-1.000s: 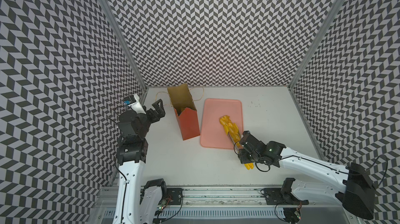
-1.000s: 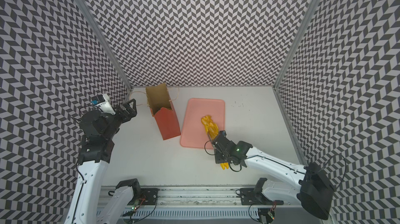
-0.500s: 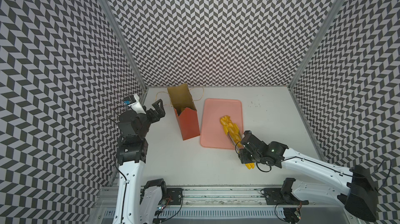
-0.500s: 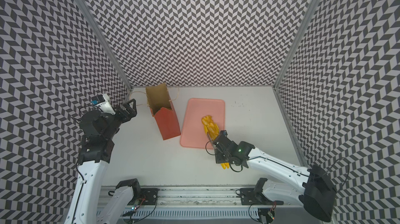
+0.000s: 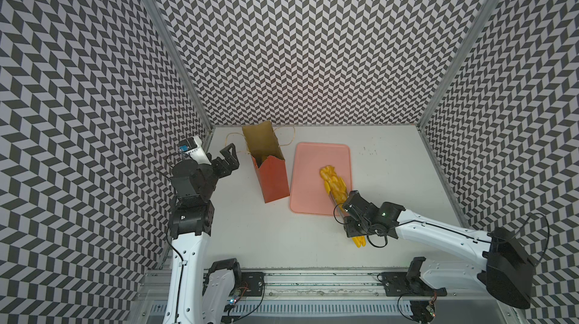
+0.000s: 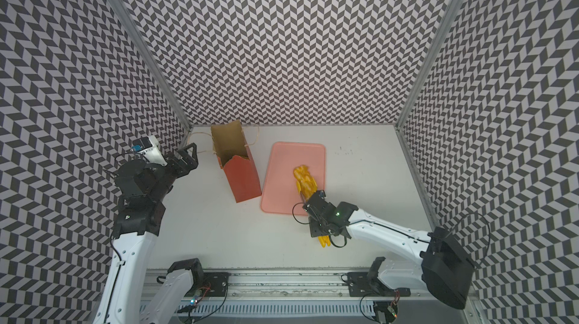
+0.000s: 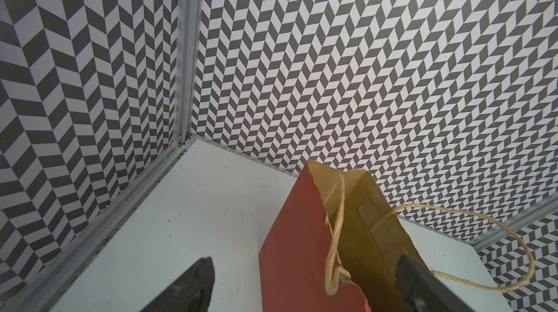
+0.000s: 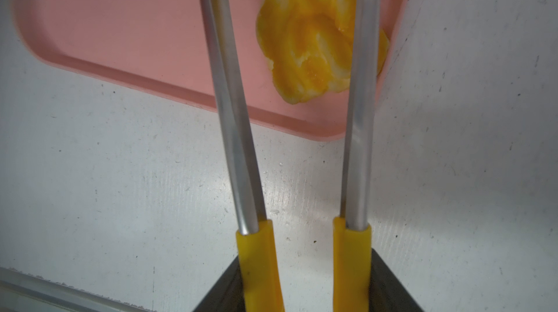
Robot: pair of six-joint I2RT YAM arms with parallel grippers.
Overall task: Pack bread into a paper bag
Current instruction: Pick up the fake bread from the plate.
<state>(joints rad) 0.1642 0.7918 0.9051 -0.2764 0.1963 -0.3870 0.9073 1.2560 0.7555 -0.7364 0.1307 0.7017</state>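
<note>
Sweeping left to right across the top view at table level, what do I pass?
left tool → paper bag → pink tray → bread, lying on the tray's right part → right tool, clamped on the tongs.

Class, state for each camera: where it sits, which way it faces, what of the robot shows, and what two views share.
Top views: high over the front rail, looking down toward the back wall; left arm, right arm, left gripper, right gripper show.
Left wrist: on the left arm, facing the back corner and paper bag; open jaws' tips show.
Right wrist: on the right arm, looking along the tongs to the bread on the tray; jaws clamp them.
Shared: top views and left wrist show the paper bag.
</note>
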